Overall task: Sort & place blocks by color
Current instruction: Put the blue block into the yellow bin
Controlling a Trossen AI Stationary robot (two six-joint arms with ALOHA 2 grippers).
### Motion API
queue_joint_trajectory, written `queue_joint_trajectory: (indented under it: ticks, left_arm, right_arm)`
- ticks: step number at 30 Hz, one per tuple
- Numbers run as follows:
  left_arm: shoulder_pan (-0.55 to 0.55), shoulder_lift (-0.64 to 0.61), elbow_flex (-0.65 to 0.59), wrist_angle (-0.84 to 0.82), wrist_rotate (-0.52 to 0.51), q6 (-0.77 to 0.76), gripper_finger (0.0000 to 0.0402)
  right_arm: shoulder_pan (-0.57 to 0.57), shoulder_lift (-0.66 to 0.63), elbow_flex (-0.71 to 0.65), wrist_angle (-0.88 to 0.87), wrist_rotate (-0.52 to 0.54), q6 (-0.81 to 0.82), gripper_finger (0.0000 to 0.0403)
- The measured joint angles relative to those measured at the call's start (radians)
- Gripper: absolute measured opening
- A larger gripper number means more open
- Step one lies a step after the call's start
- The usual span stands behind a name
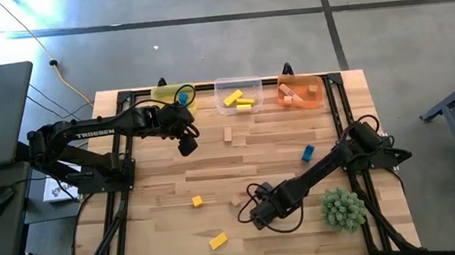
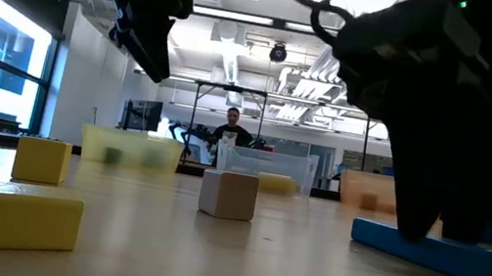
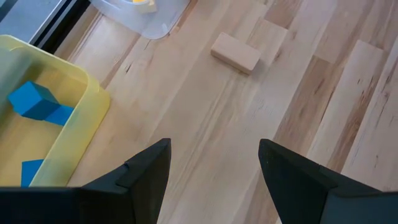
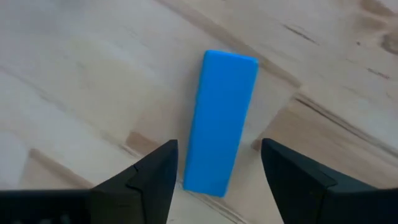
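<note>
My right gripper is open and low over the near part of the table. Its fingers stand on either side of one end of a blue bar that lies flat on the wood; I see no touch. The arm hides this bar in the high view. My left gripper is open and empty, raised beside the yellow bin. Loose on the table lie two plain blocks, a blue block, a yellow cube and a yellow bar.
Along the far edge stand a yellow bin holding blue blocks, a clear bin holding yellow blocks and an orange bin holding plain ones. A spiky green plant ball sits right of my right gripper. A person shows beyond the table.
</note>
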Motion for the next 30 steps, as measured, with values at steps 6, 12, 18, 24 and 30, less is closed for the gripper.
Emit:
queue_joint_trajectory:
  ticks: [6,12,18,24,30]
  left_arm:
    - [0.0,0.0,0.0,0.001,0.0,0.0,0.0232]
    - [0.0,0.0,0.0,-0.01,0.0,-0.079,0.0232]
    - [0.011,0.0,0.0,0.005,0.006,-0.209,0.0232]
    - [0.01,0.0,0.0,0.016,0.007,-0.162,0.0232]
    - [0.01,0.0,0.0,0.016,0.041,-0.164,0.0232]
  right_arm:
    - [-0.001,-0.005,-0.041,0.028,-0.031,0.029,0.0219]
    - [-0.002,-0.008,-0.055,0.015,-0.033,0.03,0.0159]
    - [-0.01,-0.006,-0.055,0.008,-0.005,0.03,0.007]
    - [-0.021,-0.005,-0.056,-0.002,-0.014,-0.009,0.007]
    - [-0.042,-0.027,-0.06,-0.002,-0.014,-0.057,0.007]
